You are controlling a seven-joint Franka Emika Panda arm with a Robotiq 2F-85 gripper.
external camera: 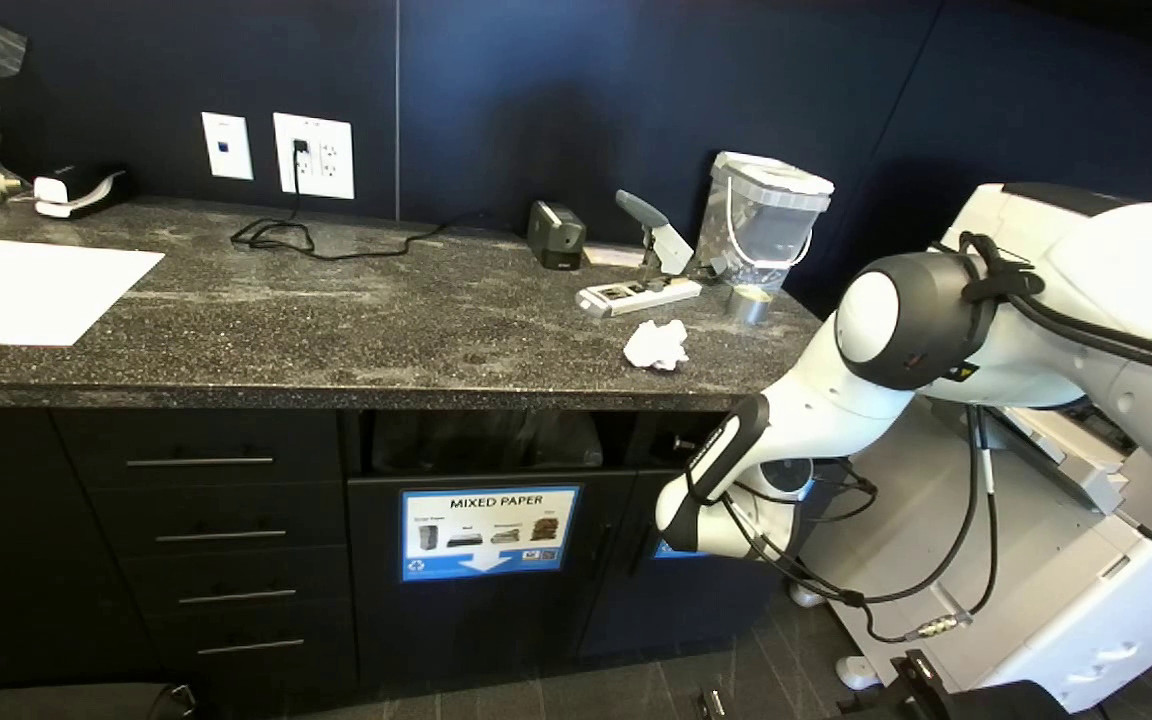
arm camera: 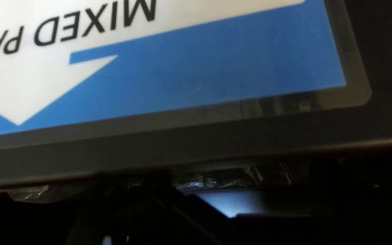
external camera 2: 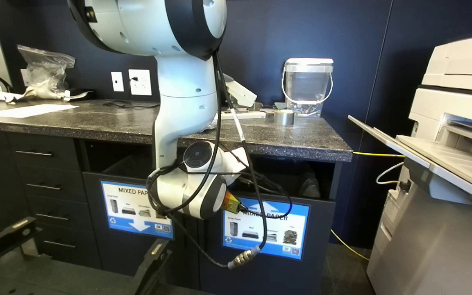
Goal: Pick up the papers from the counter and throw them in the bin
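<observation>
Wrist view: The black gripper (arm camera: 196, 204) hangs below the edge of the dark speckled granite-look counter (external camera: 386, 335), at a black panel-fronted bin (external camera 2: 268, 274) bearing a blue-and-white MIXED PAPER sign (external camera 2: 279, 229); it is wide open and empty. The step looks like disposal. A crumpled white paper wad (external camera: 656, 346) sits on the counter near its front edge; next likely calls for backing clear of the counter, then reaching for that wad.

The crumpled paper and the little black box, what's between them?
The stapler's pale base lies between the crumpled paper and the little black box, as an exterior view shows.
</observation>
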